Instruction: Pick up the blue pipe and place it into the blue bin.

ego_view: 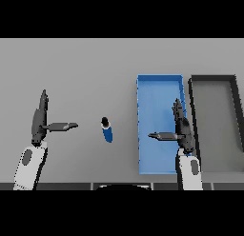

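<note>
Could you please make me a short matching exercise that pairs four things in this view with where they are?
Things:
1. blue pipe
2. blue bin
3. dark bin
4. left hand

Places:
A. far right of the table
B. on the table between the two hands
C. under the right hand
D. left of the pipe

Pairs: 1-B, 2-C, 3-A, 4-D

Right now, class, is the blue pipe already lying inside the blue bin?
No: the blue pipe stands on the grey table, left of the blue bin and apart from it.
</note>
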Controlling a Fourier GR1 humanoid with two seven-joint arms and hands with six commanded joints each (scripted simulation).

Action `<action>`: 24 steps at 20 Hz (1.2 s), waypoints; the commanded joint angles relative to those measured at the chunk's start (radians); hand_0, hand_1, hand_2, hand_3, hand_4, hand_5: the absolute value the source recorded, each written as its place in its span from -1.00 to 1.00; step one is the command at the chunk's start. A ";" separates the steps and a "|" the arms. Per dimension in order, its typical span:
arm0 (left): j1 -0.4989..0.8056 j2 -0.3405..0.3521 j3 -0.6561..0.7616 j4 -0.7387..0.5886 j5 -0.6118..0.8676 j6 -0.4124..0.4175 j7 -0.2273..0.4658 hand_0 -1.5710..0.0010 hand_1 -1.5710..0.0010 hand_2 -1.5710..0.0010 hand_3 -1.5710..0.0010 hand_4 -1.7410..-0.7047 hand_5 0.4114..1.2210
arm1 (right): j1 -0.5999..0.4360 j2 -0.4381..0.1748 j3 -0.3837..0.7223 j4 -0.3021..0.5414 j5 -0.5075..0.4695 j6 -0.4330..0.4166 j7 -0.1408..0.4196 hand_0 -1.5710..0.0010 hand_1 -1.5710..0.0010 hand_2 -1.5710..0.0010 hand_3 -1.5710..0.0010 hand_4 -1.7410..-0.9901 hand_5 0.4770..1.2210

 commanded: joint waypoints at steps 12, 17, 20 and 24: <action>0.061 0.164 -0.065 -0.006 -0.021 -0.262 -0.146 1.00 1.00 1.00 1.00 0.42 -0.57 | 0.074 -0.112 0.088 -0.110 0.123 0.058 -0.059 1.00 1.00 1.00 1.00 0.36 -0.67; 0.079 0.188 -0.088 -0.041 0.012 -0.354 -0.178 1.00 1.00 1.00 1.00 0.39 -0.57 | 0.085 -0.130 0.091 -0.121 0.128 0.070 -0.050 1.00 1.00 1.00 1.00 0.40 -0.71; 0.092 0.217 -0.137 -0.095 0.004 -0.419 -0.161 1.00 1.00 1.00 1.00 0.37 -0.62 | 0.084 -0.121 0.099 -0.121 0.129 0.070 -0.077 1.00 1.00 1.00 1.00 0.37 -0.68; 0.095 0.228 -0.202 -0.162 0.005 -0.474 -0.077 1.00 1.00 1.00 1.00 0.31 -0.79 | 0.080 -0.132 0.092 -0.120 0.122 0.079 -0.090 1.00 1.00 1.00 1.00 0.35 -0.66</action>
